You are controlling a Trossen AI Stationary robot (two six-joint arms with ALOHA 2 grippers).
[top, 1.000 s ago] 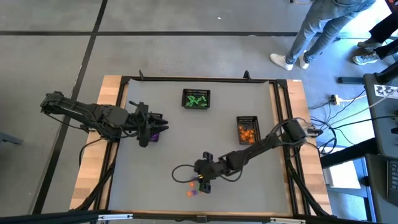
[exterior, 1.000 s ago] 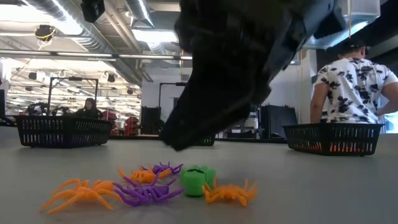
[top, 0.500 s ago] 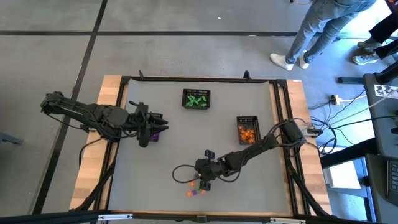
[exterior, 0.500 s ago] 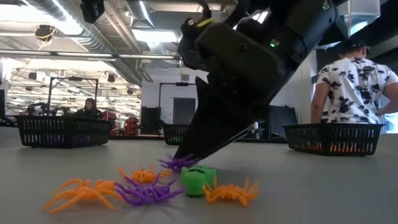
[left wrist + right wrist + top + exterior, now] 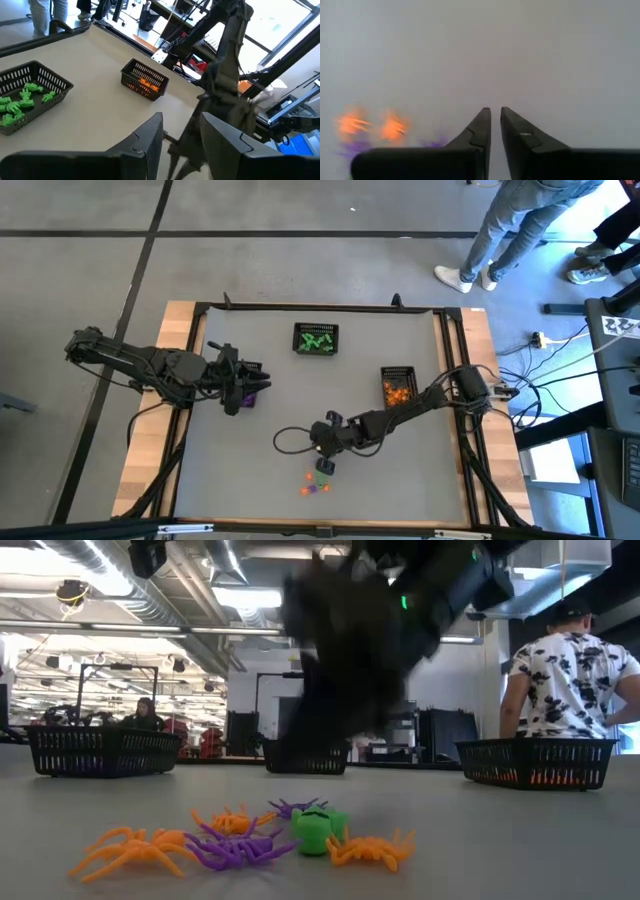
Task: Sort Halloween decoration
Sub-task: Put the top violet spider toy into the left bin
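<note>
1. So: right end effector (image 5: 324,467) hangs above the counter (image 5: 250,450), fingers nearly together with a thin gap, nothing visible between them.
2. Left end effector (image 5: 262,385) sits near the counter's left side; fingers parted, nothing seen in them.
3. Spiders (image 5: 230,845) and other trinkets lie clustered at the counter's near edge, below the right end effector.
</note>
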